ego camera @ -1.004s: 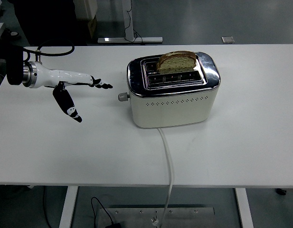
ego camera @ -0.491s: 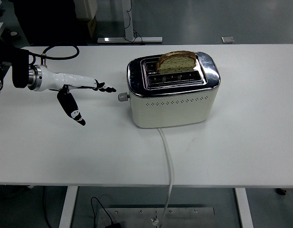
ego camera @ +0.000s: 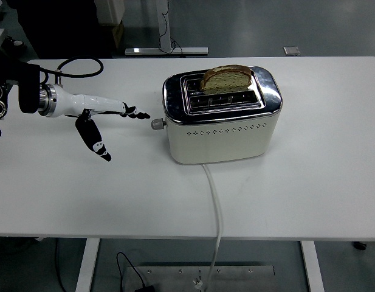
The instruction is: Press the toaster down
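A cream toaster [ego camera: 223,131] with a chrome top stands in the middle of the white table [ego camera: 309,182]. A slice of brown bread [ego camera: 227,79] sticks up out of its rear slot. The toaster's lever knob [ego camera: 157,124] juts from its left end. My left hand [ego camera: 117,125] comes in from the left, fingers spread and holding nothing. Its outstretched fingertips [ego camera: 141,114] hover just left of the knob, a small gap away, while the thumb [ego camera: 96,143] hangs down toward the table.
The toaster's white cord [ego camera: 216,207] runs from its front over the table's near edge. A black cable [ego camera: 78,64] loops on the table behind my left arm.
My left hand has slid to the right, closing the gap to the toaster's lever knob. The toaster and bread have not moved.
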You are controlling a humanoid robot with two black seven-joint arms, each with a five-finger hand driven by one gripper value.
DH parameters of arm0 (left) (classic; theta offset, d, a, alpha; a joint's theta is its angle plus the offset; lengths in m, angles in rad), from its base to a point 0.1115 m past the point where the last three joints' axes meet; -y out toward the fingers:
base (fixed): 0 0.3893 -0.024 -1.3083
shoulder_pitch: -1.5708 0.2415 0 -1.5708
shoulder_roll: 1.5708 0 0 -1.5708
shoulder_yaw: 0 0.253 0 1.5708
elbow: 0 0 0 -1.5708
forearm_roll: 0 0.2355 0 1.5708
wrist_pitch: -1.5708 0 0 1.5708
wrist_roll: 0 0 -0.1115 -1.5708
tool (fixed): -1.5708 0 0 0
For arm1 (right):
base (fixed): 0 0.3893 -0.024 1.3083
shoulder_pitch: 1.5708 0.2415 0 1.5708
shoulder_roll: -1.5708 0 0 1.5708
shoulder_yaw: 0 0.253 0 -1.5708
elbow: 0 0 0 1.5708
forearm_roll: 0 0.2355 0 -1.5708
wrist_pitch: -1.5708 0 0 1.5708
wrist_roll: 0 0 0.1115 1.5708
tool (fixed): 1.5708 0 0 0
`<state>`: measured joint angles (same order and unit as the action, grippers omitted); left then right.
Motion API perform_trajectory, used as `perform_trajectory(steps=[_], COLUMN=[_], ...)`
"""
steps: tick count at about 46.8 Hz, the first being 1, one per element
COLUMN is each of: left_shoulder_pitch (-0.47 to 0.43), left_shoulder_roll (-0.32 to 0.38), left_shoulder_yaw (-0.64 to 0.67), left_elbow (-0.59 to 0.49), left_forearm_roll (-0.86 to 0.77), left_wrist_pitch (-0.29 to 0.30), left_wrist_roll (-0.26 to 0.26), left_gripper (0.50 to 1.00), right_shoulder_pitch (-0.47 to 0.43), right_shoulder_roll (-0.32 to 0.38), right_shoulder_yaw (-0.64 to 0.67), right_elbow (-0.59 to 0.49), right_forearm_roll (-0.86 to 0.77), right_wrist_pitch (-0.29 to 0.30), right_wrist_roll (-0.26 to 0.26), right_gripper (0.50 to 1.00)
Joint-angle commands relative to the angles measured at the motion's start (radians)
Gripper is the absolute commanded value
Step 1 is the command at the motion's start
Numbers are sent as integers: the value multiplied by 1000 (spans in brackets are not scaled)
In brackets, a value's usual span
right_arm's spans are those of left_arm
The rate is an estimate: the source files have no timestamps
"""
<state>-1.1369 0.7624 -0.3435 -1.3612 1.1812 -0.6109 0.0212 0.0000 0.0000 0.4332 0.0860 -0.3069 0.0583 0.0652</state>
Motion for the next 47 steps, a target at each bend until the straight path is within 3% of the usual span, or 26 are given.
perform_trajectory(steps=[1,47], left_shoulder_pitch=[-1,9], left_shoulder_roll=[0,-34], left_shoulder_yaw=[0,0], left_elbow=[1,30], left_forearm_roll=[0,0], left_wrist_pitch=[0,0], left_wrist_roll=[0,0], left_gripper=[1000,1000], right_shoulder_pitch=[0,0], right_shoulder_roll=[0,0], right_shoulder_yaw=[1,-1], right_elbow=[0,0], right_forearm_roll=[-1,0], right_wrist_pitch=[0,0], right_wrist_roll=[-1,-1], right_gripper=[1000,998])
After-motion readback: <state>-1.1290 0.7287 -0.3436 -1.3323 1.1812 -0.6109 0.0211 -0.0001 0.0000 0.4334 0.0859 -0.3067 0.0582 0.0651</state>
